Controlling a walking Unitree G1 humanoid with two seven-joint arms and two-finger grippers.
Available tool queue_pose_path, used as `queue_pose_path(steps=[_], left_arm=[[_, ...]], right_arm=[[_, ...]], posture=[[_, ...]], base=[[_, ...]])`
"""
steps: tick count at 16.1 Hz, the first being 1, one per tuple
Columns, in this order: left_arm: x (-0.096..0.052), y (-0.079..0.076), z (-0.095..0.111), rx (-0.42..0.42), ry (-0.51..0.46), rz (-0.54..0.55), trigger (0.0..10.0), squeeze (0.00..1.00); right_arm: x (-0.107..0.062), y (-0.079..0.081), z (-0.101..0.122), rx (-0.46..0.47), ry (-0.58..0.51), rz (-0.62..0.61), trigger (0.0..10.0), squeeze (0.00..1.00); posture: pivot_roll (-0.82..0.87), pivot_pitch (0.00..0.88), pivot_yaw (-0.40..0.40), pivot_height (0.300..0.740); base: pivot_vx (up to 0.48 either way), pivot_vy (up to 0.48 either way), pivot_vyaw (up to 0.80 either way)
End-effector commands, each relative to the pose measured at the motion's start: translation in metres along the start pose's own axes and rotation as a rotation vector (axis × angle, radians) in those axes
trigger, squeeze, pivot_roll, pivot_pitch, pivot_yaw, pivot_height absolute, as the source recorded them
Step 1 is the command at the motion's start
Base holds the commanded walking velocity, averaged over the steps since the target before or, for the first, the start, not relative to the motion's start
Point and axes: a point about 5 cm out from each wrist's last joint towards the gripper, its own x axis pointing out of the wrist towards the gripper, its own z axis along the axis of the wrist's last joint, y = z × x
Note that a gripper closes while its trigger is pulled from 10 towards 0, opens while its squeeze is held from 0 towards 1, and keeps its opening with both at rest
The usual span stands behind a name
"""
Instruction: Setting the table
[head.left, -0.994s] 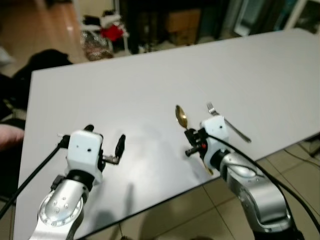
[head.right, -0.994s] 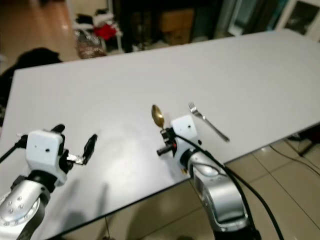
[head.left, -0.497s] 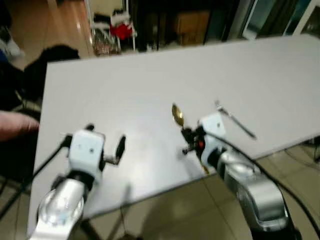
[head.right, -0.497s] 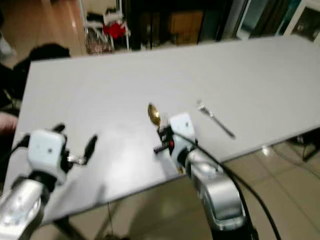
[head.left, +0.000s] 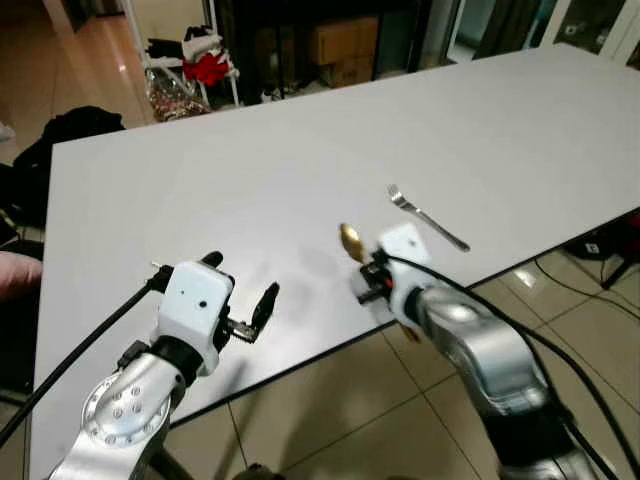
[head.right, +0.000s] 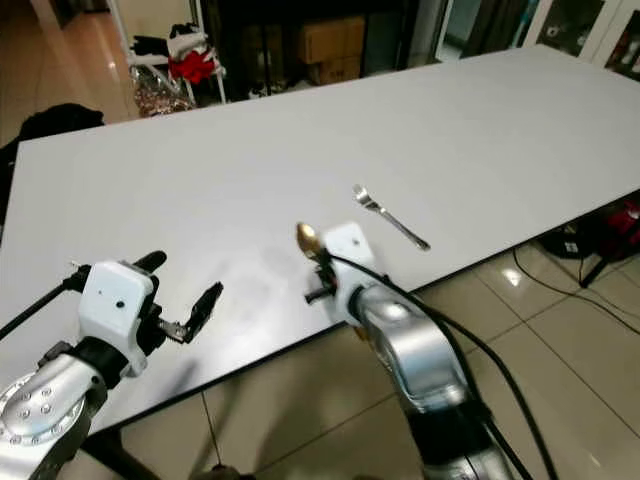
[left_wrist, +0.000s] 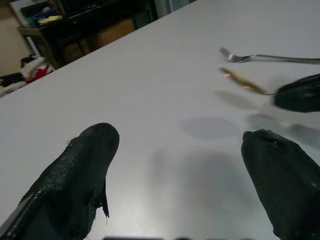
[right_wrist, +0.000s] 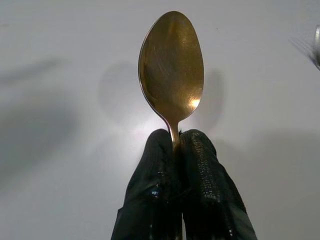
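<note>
Two pieces of cutlery are in play on the white table (head.left: 250, 160): a gold spoon (right_wrist: 171, 70) and a silver fork (head.left: 428, 217).

What changed vs a sec ago — mostly the camera. The whole head view swung and the table edge sits at a new angle, so the apparent shift of the fork isn't the fork moving; it lies flat on the table near the front edge, at about 2 o'clock from the spoon, apart from it.

The right gripper (right_wrist: 179, 145) was pinched on the spoon then and is pinched on it now: fingers clamped tight on the neck just below the bowl, bowl sticking out past the tips and pointing away from the robot, approx 12 o'clock. In the head views the bowl (head.left: 350, 240) sits low over the table near the front edge; can't tell if it touches the surface. The handle end pokes out below the wrist, past the table edge.

Left gripper (left_wrist: 175, 165) hovers over bare table at approx 9 o'clock from the spoon, fingers spread wide, nothing between them — a bit further right than before.

Meaning for the task, as I read it: spoon not yet set down, fork already placed. Next step prob. is lowering the spoon flat beside the fork, roughly parallel, then letting go.
</note>
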Motion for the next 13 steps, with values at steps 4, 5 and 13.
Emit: queue_pose_path(steps=[4, 5, 13], left_arm=[[-0.001, 0.003, -0.003, 0.007, 0.025, -0.021, 10.0, 0.0], [-0.002, 0.004, -0.005, 0.008, 0.034, -0.024, 10.0, 0.0], [-0.015, 0.021, -0.013, 0.001, 0.098, 0.042, 10.0, 0.0]], right_arm=[[0.026, 0.004, 0.021, -0.017, 0.012, 0.048, 10.0, 0.0], [0.03, 0.008, 0.024, -0.029, 0.019, 0.064, 10.0, 0.0], [0.071, 0.048, 0.042, 0.001, 0.047, 0.055, 10.0, 0.0]], posture=[[-0.07, 0.016, 0.03, 0.74], [-0.07, 0.02, 0.027, 0.74], [-0.05, 0.041, 0.003, 0.74]], base=[[0.0, 0.0, 0.0], [0.0, 0.0, 0.0], [0.0, 0.0, 0.0]])
